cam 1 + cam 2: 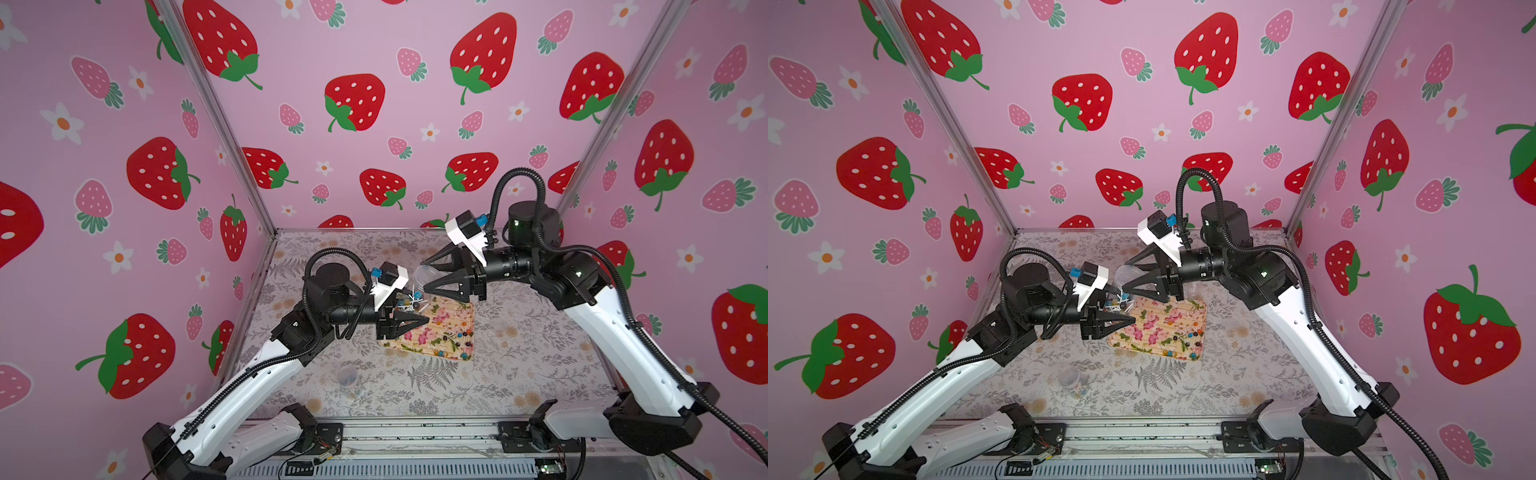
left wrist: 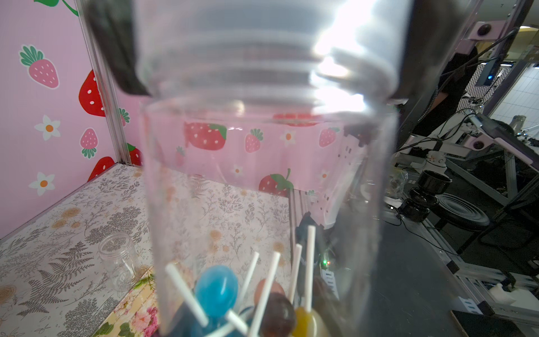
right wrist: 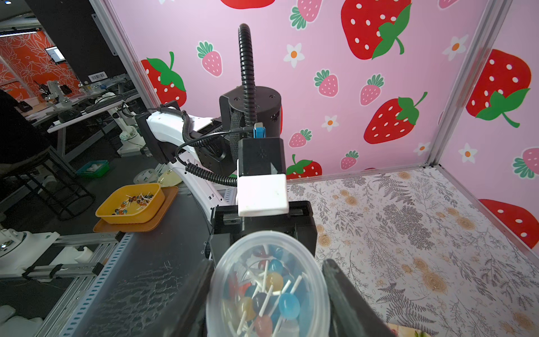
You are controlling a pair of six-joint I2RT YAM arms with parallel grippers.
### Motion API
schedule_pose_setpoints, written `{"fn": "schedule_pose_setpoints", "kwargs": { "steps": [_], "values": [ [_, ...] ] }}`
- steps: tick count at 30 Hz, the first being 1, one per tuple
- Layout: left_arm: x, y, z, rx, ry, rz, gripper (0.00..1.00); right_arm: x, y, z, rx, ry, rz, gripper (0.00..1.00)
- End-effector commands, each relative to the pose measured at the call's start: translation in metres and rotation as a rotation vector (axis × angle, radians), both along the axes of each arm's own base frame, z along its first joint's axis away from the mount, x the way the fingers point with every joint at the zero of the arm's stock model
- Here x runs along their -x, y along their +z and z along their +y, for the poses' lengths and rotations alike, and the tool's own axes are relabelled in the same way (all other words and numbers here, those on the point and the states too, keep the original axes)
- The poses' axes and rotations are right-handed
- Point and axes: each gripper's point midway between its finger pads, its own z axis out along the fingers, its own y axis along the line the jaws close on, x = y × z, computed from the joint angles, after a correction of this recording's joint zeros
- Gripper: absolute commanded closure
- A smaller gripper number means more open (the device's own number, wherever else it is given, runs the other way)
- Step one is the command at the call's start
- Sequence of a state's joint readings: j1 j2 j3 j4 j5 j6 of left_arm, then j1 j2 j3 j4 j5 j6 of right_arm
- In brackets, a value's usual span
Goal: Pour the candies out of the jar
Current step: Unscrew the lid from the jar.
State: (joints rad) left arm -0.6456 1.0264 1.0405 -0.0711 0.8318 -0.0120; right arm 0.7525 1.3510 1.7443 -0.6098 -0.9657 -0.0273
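Above the tabletop (image 1: pixel 519 374) near the floral tray (image 1: pixel 455 320), the left hand (image 1: pixel 417 309) gripped the jar (image 2: pixel 262 175) holding the candies (image 2: pixel 215 289); the right hand's (image 1: pixel 423 275) fingers (image 3: pixel 344 297) flanked its lid (image 3: pixel 268 256), grip undeterminable.

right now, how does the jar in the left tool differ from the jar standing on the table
The held jar is gripped by the left tool by the tray; the loose jar stands free on the table, nearer the front. The held jar carries lollipops; the loose jar looks empty or nearly so. Both are clear plastic.
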Motion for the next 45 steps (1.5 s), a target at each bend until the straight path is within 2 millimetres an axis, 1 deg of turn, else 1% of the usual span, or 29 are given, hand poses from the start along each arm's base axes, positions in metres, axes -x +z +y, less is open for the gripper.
{"fn": "schedule_pose_setpoints", "kwargs": {
  "steps": [1,5,8,10,12,13,15,20,25,30,36,39,45],
  "values": [
    [0.008,0.01,0.005,0.022,-0.019,-0.017,0.54,0.003,0.025,-0.008,-0.083,0.005,-0.125,0.36],
    [0.006,0.011,0.007,0.019,0.01,-0.041,0.54,0.007,0.03,-0.012,-0.101,-0.003,-0.131,0.16],
    [0.003,0.012,0.007,0.019,0.022,-0.049,0.54,0.011,0.038,-0.017,-0.113,-0.017,-0.132,0.09],
    [0.001,0.01,0.006,0.015,0.03,-0.049,0.54,0.005,0.041,-0.019,-0.109,-0.072,-0.103,0.07],
    [-0.001,0.007,0.005,0.007,0.034,-0.043,0.54,-0.005,0.042,-0.019,-0.1,-0.147,-0.045,0.07],
    [-0.002,0.005,0.005,0.004,0.038,-0.04,0.54,-0.013,0.042,-0.02,-0.096,-0.203,-0.004,0.07],
    [-0.004,0.002,0.005,-0.001,0.044,-0.035,0.54,-0.025,0.04,-0.021,-0.085,-0.287,0.071,0.08],
    [-0.008,0.0,0.004,-0.004,0.055,-0.032,0.54,-0.039,0.027,-0.024,-0.034,-0.444,0.193,0.1],
    [-0.011,-0.002,0.003,-0.009,0.062,-0.029,0.54,-0.037,0.019,-0.023,-0.013,-0.476,0.229,0.1],
    [-0.012,-0.004,0.003,-0.014,0.069,-0.023,0.54,-0.033,0.015,-0.012,0.001,-0.448,0.239,0.09],
    [-0.012,-0.007,0.004,-0.017,0.076,-0.021,0.54,-0.026,0.004,-0.001,0.04,-0.418,0.23,0.09],
    [-0.012,-0.008,0.004,-0.019,0.075,-0.018,0.54,-0.024,0.003,0.0,0.047,-0.421,0.222,0.08],
    [-0.012,-0.006,0.004,-0.017,0.074,-0.019,0.54,-0.026,-0.008,0.001,0.09,-0.433,0.207,0.09]
  ]
}}
